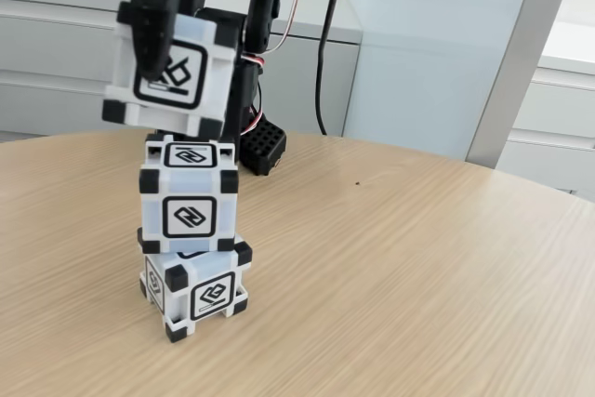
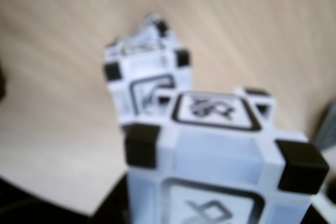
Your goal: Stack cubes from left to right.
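On the left part of the wooden table (image 1: 418, 267) in the fixed view, two white cubes with black corners and square glyphs stand stacked: bottom cube (image 1: 197, 289) turned askew, middle cube (image 1: 189, 194) upon it. Third cube (image 1: 169, 70), tilted, clamped in the black pincer (image 1: 153, 44) just above them. Wrist view, blurred: held cube, stack (image 2: 147, 85) beyond.

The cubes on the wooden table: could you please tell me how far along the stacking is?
Done: the middle cube sits on the bottom cube, a two-high stack on the table. In hand: the tool holds the third cube, tilted, in the air above and slightly left of the stack in the fixed view. Left: lowering it onto the middle cube and releasing.
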